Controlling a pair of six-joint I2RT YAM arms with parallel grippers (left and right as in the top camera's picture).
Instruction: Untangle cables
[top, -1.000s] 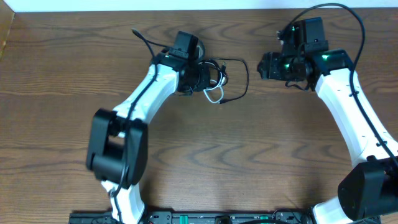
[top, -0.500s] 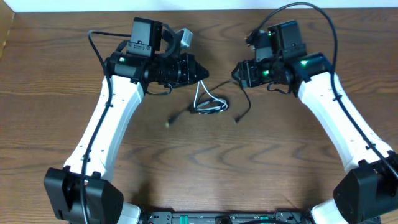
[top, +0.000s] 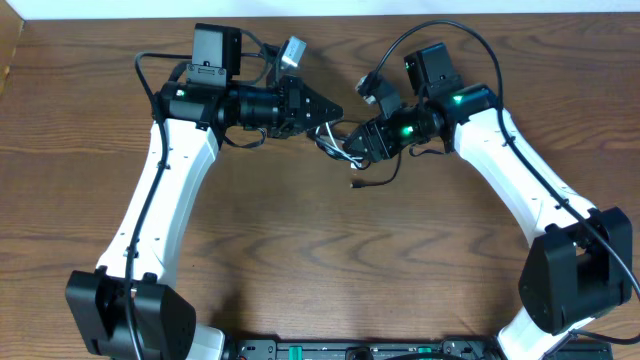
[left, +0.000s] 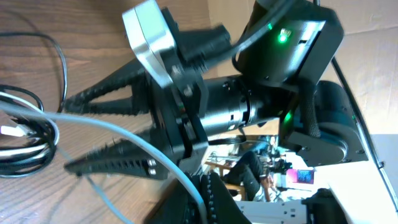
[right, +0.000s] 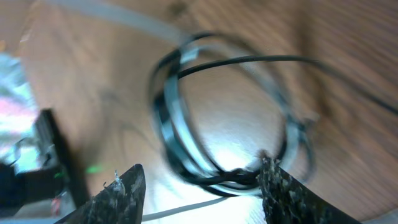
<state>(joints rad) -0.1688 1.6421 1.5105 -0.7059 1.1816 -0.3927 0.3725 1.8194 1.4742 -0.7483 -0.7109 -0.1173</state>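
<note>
Right gripper (right: 200, 167), fingers spread, faces the left gripper (top: 332, 112), seemingly pinched on the white cable (left: 62, 115), at the overhead view's upper middle; it should close on the black cable (right: 249, 60) alone, then pull away gently.

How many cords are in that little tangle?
2: a white cable and a black cable, looped together and hanging below the left gripper, the black tail trailing out. More could be hidden.
</note>
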